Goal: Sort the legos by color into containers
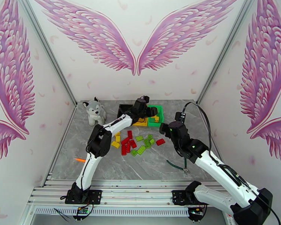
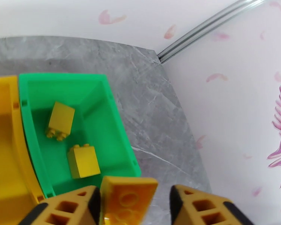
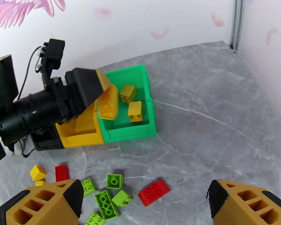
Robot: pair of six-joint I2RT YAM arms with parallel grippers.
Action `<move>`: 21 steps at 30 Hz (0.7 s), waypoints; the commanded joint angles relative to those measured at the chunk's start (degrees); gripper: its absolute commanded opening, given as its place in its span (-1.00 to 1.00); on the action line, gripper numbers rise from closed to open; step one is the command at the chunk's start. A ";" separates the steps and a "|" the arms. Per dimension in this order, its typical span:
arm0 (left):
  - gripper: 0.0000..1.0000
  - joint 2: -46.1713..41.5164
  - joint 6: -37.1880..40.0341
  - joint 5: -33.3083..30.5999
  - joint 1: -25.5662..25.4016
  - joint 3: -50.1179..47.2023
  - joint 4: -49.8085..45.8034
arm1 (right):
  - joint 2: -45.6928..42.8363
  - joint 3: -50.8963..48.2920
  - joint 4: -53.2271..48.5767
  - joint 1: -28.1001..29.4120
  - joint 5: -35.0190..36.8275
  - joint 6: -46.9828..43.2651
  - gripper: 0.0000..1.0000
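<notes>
My left gripper (image 1: 142, 105) hovers over the bins at the back of the table. Its jaws are open, and a flat yellow lego (image 2: 127, 199) still rests against the left finger, with a gap to the right finger. From the right wrist, this lego (image 3: 109, 104) hangs above the near-left rim of the green container (image 3: 140, 134), which holds two yellow legos (image 2: 61, 119). The yellow container (image 3: 80, 137) adjoins it and the black container (image 1: 124, 109) is further left. Loose red, green and yellow legos (image 1: 136, 143) lie mid-table. My right gripper (image 3: 145, 195) is open wide above them, holding nothing.
A plush husky (image 1: 94, 111) sits at the back left. A small orange object (image 1: 79, 160) lies near the left arm, and a thin green cable (image 1: 176, 165) runs beside the right arm. Walls close off the table's back and sides.
</notes>
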 commanded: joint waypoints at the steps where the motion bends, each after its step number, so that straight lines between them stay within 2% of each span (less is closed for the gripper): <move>1: 0.47 -0.26 -0.72 -0.41 0.02 3.16 0.25 | 0.31 -0.89 1.35 -0.50 -2.18 1.20 0.93; 6: 0.50 -6.12 1.89 -1.87 -1.11 -1.58 1.44 | 0.40 -1.45 2.17 -0.52 -3.33 1.16 0.96; 13: 0.52 -25.12 6.63 -10.67 -2.27 -25.04 7.77 | 2.22 -1.16 3.90 -0.42 -7.86 0.18 0.94; 16: 0.53 -34.54 8.46 -16.25 -2.28 -36.39 9.39 | 3.84 -1.25 5.97 -0.39 -12.43 -1.76 0.93; 21: 0.57 -48.22 11.80 -28.23 -2.72 -52.05 4.60 | 8.19 0.11 7.95 0.98 -20.66 -2.22 0.85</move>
